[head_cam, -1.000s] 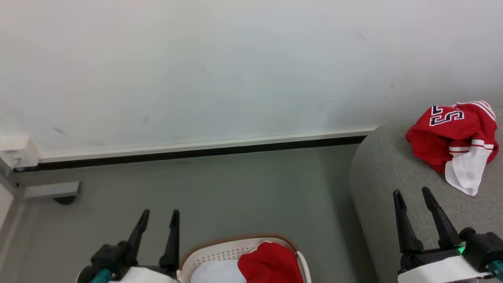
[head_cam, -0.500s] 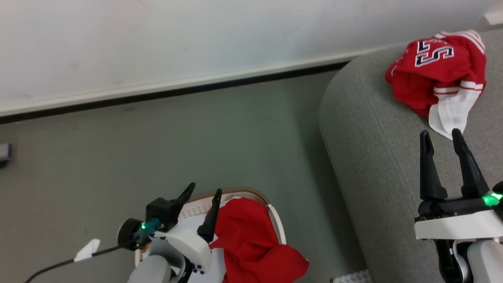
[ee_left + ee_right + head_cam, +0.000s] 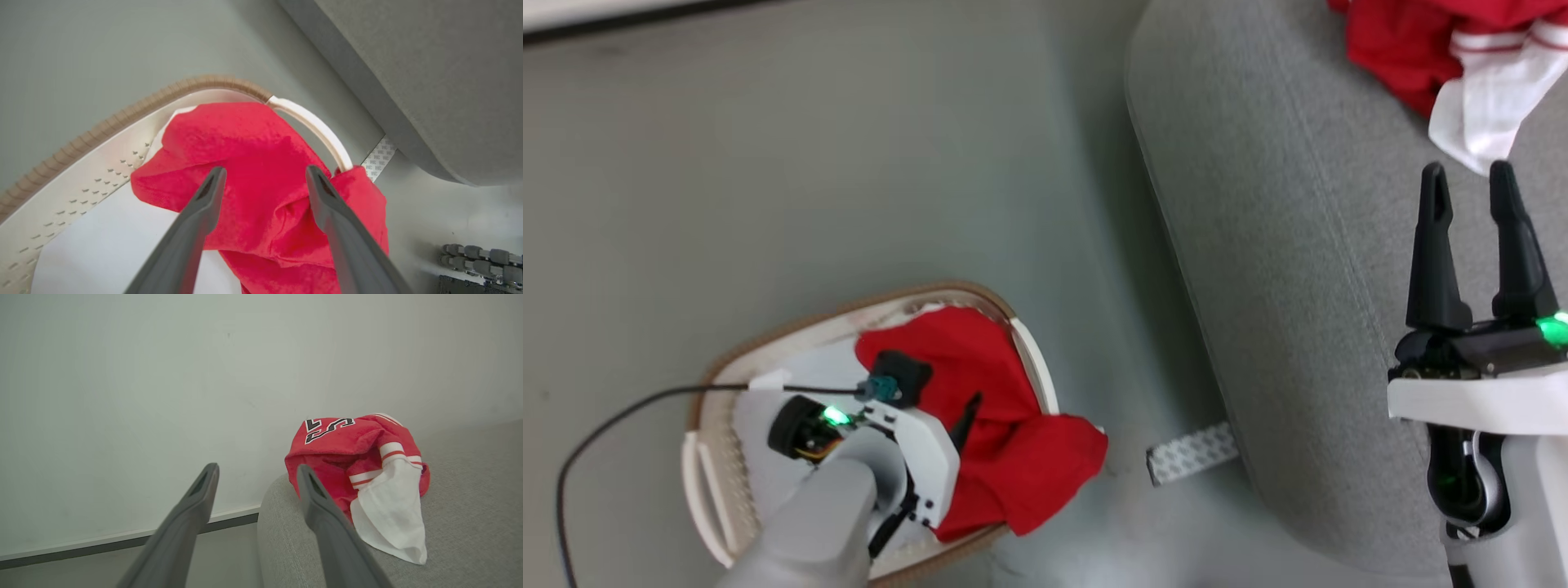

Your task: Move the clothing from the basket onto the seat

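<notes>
Fingers [image 3: 192, 228] of my left gripper [image 3: 265, 171] gape over the clothing [image 3: 253, 139] at the basket [image 3: 122, 118] rim toward the seat [image 3: 429, 81]; right gripper [image 3: 1466, 171] open, farther.

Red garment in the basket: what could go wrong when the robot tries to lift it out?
The red garment hangs over the basket rim, so a lift might drag or tip the basket. The left gripper, open above a fold, may pinch too little fabric and let it slip before reaching the seat. The black cable crossing the rim could snag.
</notes>
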{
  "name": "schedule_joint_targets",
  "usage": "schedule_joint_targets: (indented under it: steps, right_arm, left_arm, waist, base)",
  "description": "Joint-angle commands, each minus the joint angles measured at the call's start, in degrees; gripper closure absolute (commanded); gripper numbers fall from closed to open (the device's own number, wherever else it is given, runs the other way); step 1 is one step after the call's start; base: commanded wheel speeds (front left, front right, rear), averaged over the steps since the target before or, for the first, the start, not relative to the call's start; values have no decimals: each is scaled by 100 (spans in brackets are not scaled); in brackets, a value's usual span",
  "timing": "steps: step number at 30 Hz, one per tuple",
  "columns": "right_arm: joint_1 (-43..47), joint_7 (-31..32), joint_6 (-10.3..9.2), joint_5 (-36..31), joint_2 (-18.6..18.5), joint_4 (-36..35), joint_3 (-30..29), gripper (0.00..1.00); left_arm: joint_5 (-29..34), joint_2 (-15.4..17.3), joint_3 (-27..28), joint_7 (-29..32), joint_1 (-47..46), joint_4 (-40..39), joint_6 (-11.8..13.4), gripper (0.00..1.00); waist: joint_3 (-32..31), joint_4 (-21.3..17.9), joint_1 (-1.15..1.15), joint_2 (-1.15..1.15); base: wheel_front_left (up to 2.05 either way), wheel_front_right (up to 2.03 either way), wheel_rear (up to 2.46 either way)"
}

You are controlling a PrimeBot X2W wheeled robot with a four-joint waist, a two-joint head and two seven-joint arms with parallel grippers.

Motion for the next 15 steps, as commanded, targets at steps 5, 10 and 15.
schedule_joint_targets:
  steps: [5, 10, 15]
  right_arm:
    - [-241, 4, -11, 103, 83, -176, 26, 0]
    - [-326, 4, -11, 255, 99, -213, 138, 0]
    - [-329, 4, -11, 440, 101, -257, 195, 0]
  left_arm:
    - [-516, 294, -623, 445, -478, 471, 14, 0]
    - [-722, 478, -1008, 854, -811, 889, 14, 0]
    - [-792, 634, -1160, 1155, -1105, 1274, 14, 0]
  waist:
    - [1040, -451, -2, 0]
    - [1422, -644, -2, 0]
    - [1685, -794, -2, 0]
  base:
    - [0, 0, 0]
    - [0, 0, 0]
    - [0, 0, 0]
